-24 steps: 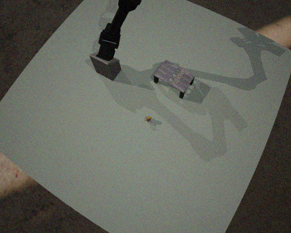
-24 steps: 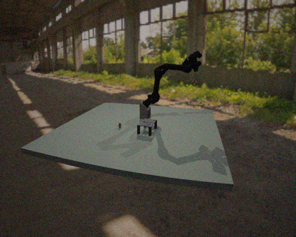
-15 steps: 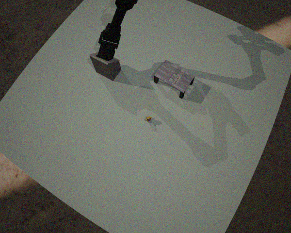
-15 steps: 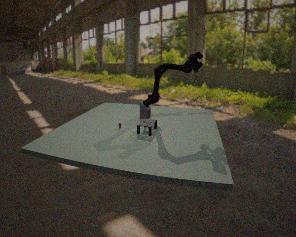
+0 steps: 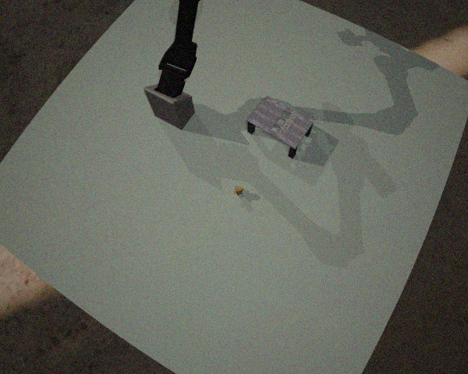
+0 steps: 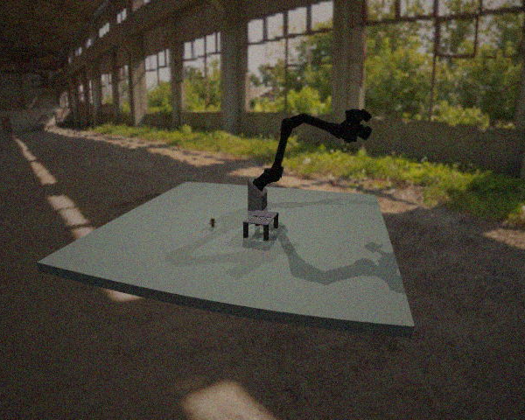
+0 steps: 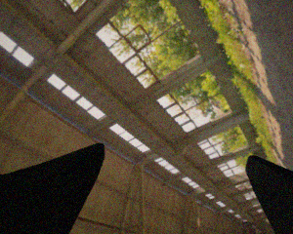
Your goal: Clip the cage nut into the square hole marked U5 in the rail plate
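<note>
Looking first from the top, we see the black arm (image 5: 186,24) (image 6: 279,149) rise from a grey block (image 5: 168,111) (image 6: 255,199) on the pale table (image 5: 105,241) (image 6: 163,280). The small nut (image 5: 237,189) (image 6: 213,222), which has some yellow on it, is on the table, well apart from the striped plate (image 5: 265,108) (image 6: 271,217). This plate is raised on dark legs (image 5: 292,152) (image 6: 266,233), and we can see holes and small writing on its upper side, but the letters are too blurred for us to read. Several shadows of the arm fall over the table, and some of them pass around the plate. In the outside view, the arm bends at its upper part and holds the claw (image 6: 366,123) (image 7: 175,156) high in the air, well apart from both the nut and the plate. The nut appears at the left side of the plate, on the table. In the wrist view, we find two dark fingers standing wide from each other, with nothing between them. Behind them we see the roof beams, the windows (image 7: 186,114) and a strip of green plants (image 7: 251,93).
</note>
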Tool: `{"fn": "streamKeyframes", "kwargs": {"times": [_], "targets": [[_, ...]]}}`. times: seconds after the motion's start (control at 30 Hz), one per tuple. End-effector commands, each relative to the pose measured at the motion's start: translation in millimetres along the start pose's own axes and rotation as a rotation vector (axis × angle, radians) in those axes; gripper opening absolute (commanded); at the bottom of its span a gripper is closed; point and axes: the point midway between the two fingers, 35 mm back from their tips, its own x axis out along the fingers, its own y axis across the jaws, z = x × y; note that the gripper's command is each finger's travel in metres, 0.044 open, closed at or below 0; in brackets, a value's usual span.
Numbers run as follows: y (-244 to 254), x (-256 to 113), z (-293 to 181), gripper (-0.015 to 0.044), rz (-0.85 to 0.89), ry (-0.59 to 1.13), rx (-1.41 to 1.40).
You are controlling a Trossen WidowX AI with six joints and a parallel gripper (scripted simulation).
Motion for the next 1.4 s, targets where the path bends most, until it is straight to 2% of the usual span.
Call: {"fn": "streamKeyframes", "kwargs": {"times": [0.0,0.3,0.57,0.77,0.97,1.17,1.37], "targets": [[-14,-10,43,0.0440,-0.026,-0.128,-0.056],[-42,-53,120,0.0440,-0.110,-0.380,-0.176],[-69,-116,180,0.0440,-0.228,-0.608,-0.279],[-96,-198,222,0.0440,-0.382,-0.823,-0.364],[-121,-291,239,0.0440,-0.572,-1.008,-0.435],[-144,-387,232,0.0440,-0.791,-1.158,-0.478],[-166,-478,201,0.0440,-1.019,-1.264,-0.479]]}}
